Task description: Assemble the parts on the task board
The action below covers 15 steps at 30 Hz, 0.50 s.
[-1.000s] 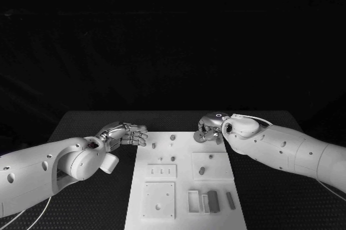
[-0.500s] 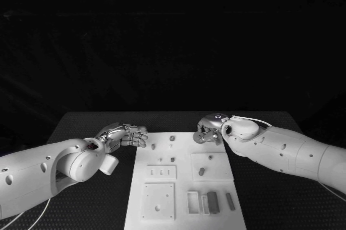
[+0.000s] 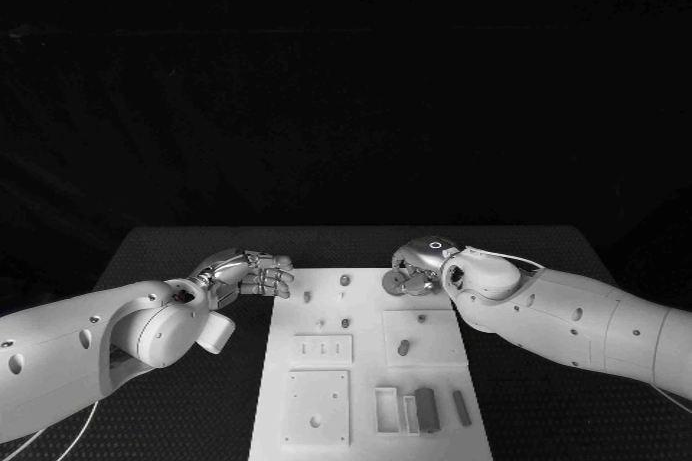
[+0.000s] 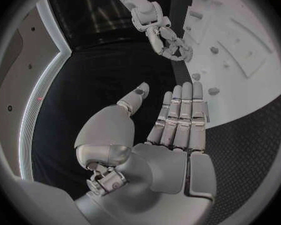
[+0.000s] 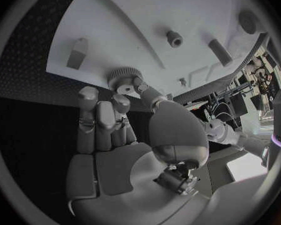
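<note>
- The board (image 3: 368,366) lies in the middle of the black surface (image 3: 173,251), its small parts (image 3: 345,278) scattered over it.
- The right hand (image 3: 418,264) is over the board's far right corner, thumb and a finger pinching a ribbed round gear (image 5: 122,78) that sits against the board.
- The left hand (image 3: 254,273) hovers just beside the board's far left edge, holding nothing, its fingers (image 4: 181,110) straight and side by side, thumb apart.
</note>
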Each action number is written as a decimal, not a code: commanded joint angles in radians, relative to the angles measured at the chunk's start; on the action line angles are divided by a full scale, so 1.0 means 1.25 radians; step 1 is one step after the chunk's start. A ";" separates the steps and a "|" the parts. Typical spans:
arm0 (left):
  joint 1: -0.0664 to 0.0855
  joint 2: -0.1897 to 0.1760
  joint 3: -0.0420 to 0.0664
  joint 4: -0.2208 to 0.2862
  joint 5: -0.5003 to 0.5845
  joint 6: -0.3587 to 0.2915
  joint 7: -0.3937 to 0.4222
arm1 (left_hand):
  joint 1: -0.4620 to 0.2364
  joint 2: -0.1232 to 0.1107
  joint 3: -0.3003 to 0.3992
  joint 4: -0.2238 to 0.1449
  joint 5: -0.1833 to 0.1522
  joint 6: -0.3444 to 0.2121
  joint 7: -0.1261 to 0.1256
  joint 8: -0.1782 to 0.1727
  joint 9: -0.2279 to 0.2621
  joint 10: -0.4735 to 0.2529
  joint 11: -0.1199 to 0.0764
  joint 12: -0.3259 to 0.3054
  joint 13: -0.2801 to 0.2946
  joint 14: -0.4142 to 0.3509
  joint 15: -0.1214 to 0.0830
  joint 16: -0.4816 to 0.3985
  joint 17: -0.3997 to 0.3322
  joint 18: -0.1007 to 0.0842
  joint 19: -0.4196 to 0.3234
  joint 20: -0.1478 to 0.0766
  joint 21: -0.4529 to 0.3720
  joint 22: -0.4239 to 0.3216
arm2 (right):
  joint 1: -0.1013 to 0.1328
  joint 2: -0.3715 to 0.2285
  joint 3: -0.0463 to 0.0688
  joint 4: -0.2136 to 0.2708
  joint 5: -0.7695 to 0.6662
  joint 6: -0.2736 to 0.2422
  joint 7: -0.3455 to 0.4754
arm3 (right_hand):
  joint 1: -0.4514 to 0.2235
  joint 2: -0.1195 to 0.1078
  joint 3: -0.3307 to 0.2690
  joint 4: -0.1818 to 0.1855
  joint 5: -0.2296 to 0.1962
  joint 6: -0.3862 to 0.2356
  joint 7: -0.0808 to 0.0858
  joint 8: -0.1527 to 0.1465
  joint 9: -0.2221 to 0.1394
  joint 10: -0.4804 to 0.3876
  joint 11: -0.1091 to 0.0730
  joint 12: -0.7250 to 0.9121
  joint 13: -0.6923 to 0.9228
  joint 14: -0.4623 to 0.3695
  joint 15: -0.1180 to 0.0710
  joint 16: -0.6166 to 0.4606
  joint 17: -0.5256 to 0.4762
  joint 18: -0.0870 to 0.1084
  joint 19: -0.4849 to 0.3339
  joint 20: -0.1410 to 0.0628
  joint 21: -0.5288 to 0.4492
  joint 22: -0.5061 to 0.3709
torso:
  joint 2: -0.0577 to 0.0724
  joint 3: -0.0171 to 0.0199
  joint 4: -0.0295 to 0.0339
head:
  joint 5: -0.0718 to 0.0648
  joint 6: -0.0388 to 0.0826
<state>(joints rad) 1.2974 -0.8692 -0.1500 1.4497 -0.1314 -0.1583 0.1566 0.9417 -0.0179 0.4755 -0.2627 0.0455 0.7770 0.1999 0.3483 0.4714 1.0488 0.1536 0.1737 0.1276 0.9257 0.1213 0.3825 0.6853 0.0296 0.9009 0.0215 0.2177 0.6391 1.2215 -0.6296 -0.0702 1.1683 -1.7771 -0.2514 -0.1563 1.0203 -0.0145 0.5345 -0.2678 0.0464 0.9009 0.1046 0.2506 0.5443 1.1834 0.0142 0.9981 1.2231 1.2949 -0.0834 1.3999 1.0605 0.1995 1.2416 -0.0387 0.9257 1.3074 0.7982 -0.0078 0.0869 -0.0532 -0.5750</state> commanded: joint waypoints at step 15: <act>0.002 -0.001 0.001 -0.003 -0.002 -0.006 0.008 | 0.002 -0.007 -0.002 -0.002 0.003 -0.004 0.002 -0.006 -0.002 -0.001 0.003 -0.007 -0.001 0.006 -0.002 -0.006 0.002 0.012 0.002 -0.002 -0.004 0.001 | 0.002 -0.010 0.014 0.173 -0.147 -0.047 -0.139 | -0.017 -0.041 0.005 0.014 0.003 0.037 0.011 0.004 -0.003 0.012 -0.006 -0.002 -0.015 0.017 -0.014 -0.001 -0.005 0.050 0.013 -0.005 0.002 0.011 | 0.001 0.0007 0.0015 | 0.001 0.013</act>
<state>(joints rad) 1.2975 -0.8716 -0.1499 1.4455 -0.1315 -0.1635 0.1565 0.9417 -0.0179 0.4755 -0.2628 0.0455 0.7770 0.1999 0.3471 0.4706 1.0488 0.1536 0.1693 0.1276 0.9257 0.1213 0.3810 0.6872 0.0294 0.9009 0.0216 0.2177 0.6398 1.2235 -0.6435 -0.0536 1.3746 -1.8876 -0.2848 -0.2766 1.0019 -0.0570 0.5411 -0.2549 0.0464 0.9183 0.0954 0.2596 0.5439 1.1941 0.0106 0.9981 1.2044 1.3051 -0.0926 1.3998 1.0550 0.2002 1.2500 -0.0433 0.9257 1.3074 0.7993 -0.0065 0.0871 -0.0539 -0.5599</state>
